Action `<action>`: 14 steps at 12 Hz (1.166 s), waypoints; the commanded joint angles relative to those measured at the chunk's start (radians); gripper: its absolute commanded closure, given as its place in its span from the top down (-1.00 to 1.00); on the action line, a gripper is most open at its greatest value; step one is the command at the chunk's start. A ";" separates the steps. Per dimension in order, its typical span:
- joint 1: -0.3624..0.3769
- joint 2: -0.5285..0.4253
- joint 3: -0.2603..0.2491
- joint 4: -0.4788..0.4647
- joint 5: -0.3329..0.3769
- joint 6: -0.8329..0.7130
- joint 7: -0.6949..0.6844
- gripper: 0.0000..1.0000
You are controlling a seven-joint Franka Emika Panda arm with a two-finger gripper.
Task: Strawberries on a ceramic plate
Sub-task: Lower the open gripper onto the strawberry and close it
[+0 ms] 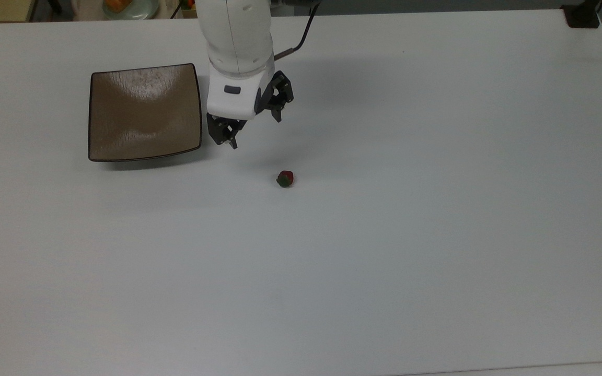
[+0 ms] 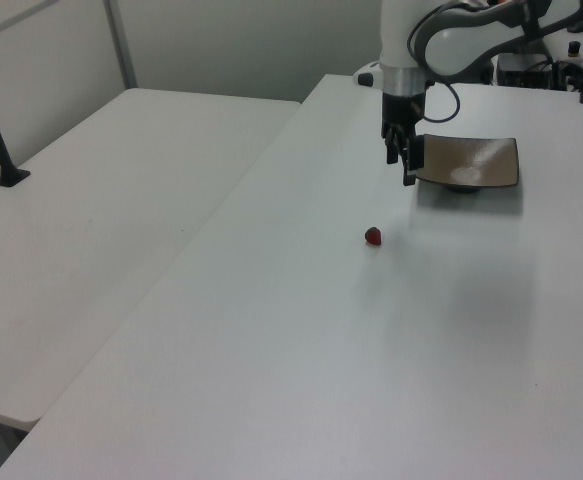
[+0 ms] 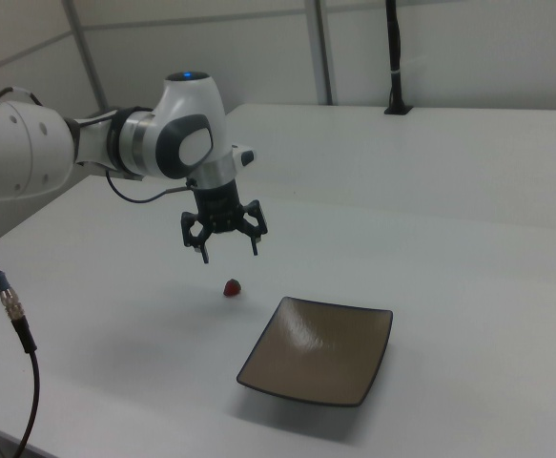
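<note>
A small red strawberry [image 1: 285,178] [image 2: 373,236] [image 3: 231,287] with a green cap lies on the white table, by itself. The square tan-brown ceramic plate [image 1: 144,112] [image 2: 468,162] [image 3: 318,350] sits bare toward the top view's left. My gripper [image 1: 256,132] [image 2: 400,170] [image 3: 230,254] hangs open above the table, just off the plate's right edge in the top view. It holds nothing. It hovers short of the strawberry, which lies lower and slightly right of it in the top view.
A pale green dish [image 1: 128,6] with orange food stands off the table at the top view's upper left. A black post base [image 1: 583,15] sits at the far right corner. A second white table [image 2: 101,200] adjoins in the left view's left.
</note>
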 commanded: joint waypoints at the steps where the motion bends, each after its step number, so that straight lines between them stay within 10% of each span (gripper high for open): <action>1: 0.013 0.040 0.001 -0.012 0.004 0.083 -0.022 1.00; 9: 0.015 0.135 0.034 -0.015 0.001 0.211 -0.019 1.00; 14: 0.035 0.173 0.036 -0.032 -0.003 0.258 -0.018 0.61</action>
